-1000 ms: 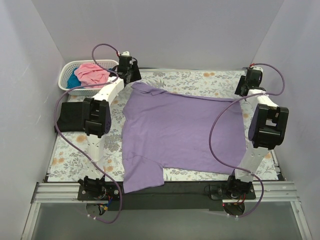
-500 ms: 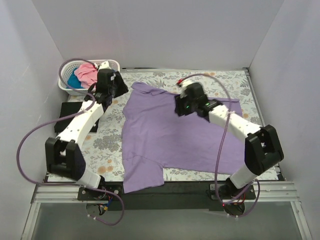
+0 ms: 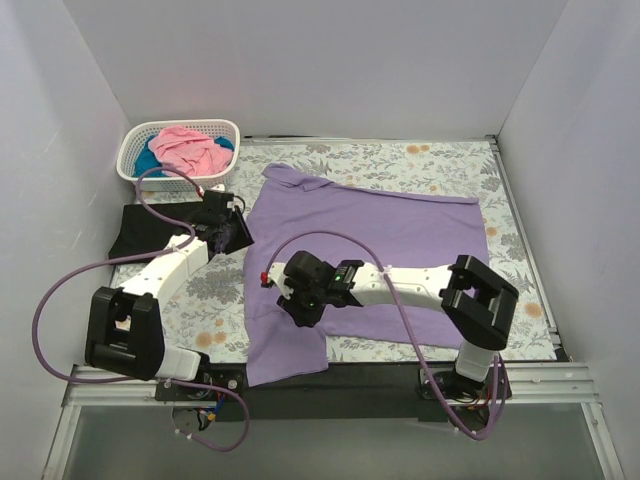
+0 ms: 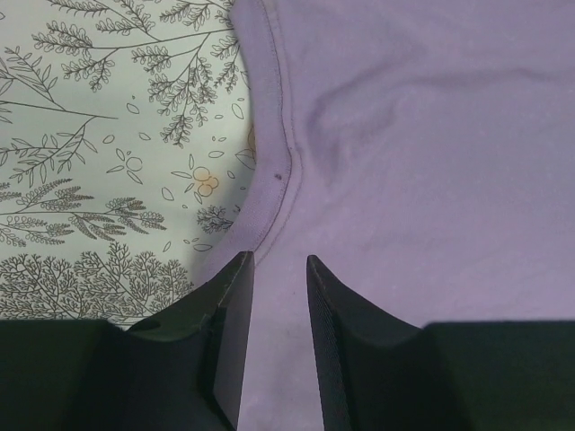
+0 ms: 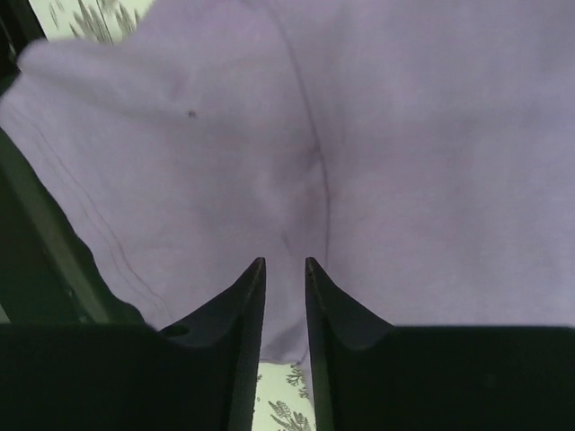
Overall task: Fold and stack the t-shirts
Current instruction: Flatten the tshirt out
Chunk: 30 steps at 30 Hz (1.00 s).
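The lavender t-shirt [image 3: 370, 250] lies spread flat on the floral cloth. My left gripper [image 3: 238, 237] hovers at the shirt's left edge. In the left wrist view it [image 4: 274, 267] is a little open and empty over the curved hem [image 4: 274, 153]. My right gripper [image 3: 296, 308] is low over the shirt's near-left sleeve area. In the right wrist view it [image 5: 283, 267] is narrowly open with lavender fabric [image 5: 359, 135] below. The black t-shirt [image 3: 148, 230] lies folded at the left. The pink t-shirt [image 3: 190, 148] and the teal t-shirt [image 3: 148, 160] sit in the basket.
The white lattice basket [image 3: 135, 170] stands at the back left corner. The grey-and-orange floral cloth [image 3: 400, 160] covers the table. The shirt's near-left sleeve [image 3: 280, 355] hangs over the black front rail [image 3: 370, 375]. Grey walls close in on three sides.
Both arms left the back of the table. The left gripper came nearer along the shirt's left edge. The right gripper swung across the shirt to its near-left part.
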Tool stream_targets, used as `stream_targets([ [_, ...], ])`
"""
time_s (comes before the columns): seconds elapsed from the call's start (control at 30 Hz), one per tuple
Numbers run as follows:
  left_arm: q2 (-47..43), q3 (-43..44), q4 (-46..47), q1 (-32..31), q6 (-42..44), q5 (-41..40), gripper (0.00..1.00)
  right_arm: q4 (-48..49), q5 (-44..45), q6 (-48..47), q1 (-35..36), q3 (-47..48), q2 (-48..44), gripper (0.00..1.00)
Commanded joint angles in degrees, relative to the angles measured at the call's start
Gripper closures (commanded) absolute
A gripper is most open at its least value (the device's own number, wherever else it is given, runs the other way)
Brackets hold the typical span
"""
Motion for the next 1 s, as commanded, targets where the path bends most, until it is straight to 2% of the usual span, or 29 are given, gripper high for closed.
stream_targets([
  [0.0, -4.59, -0.94, 0.26, -0.15, -0.16, 1.05, 0.71, -5.0, -2.27, -1.28, 0.63, 0.43, 3.03, 0.71],
  [0.4, -3.37, -2.0, 0.08, -0.15, 0.1, 2.01, 0.69, -15.64, 0.19, -2.69, 1.06, -10.29, -1.35, 0.71],
  [0.57, 0.05, 0.02, 1.84, -0.15, -0.16, 2.81, 0.68, -16.45, -1.84, -2.77, 1.15, -12.94, -3.11, 0.7],
  [0.7, 8.21, 4.14, 2.63, -0.15, -0.34, 3.07, 0.73, -16.8, -0.87, -3.21, 1.24, -11.01, -2.94, 0.7],
  [0.83, 15.15, 8.01, 2.81, -0.15, 0.54, 1.32, 0.84, -16.62, -1.22, -3.47, 1.5, -5.92, -3.81, 0.69],
  [0.97, 20.44, 11.27, 2.81, -0.15, 1.42, -0.53, 0.86, -16.36, -1.4, -4.18, 2.21, -1.62, -4.08, 0.69],
])
